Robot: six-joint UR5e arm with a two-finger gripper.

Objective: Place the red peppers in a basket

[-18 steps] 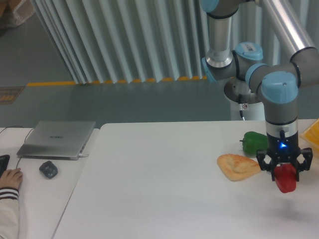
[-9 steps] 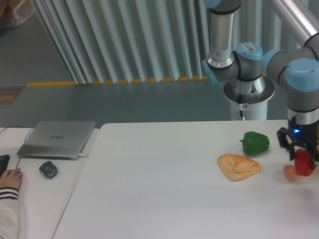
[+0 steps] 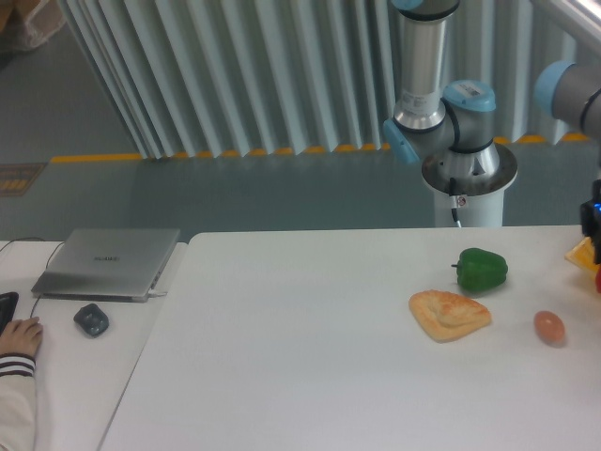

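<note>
the gripper (image 3: 595,246) is almost wholly cut off by the right edge of the view: only a dark sliver of it with a small blue light shows, above the right edge of the white table (image 3: 310,376), and whether its fingers are apart or together cannot be told. just under that sliver a tiny red speck shows at the frame edge, which may be the red pepper (image 3: 598,279), though too little of it is seen to be sure or to say how it is held. beside it, touching the frame edge, an angular yellow-orange corner of the basket (image 3: 582,254) sits at the table's right edge toward the far side. a green bell pepper (image 3: 483,269) stands near the far right part of the table, with a flat tan bread piece (image 3: 449,313) just in front of it and a small brownish egg (image 3: 549,326) to the right of the bread, apart from it. on a lower desk at the left lie a closed grey laptop (image 3: 108,262) and a dark mouse (image 3: 91,319), and a person's hand (image 3: 19,335) in a striped cuff rests at the left edge.
</note>
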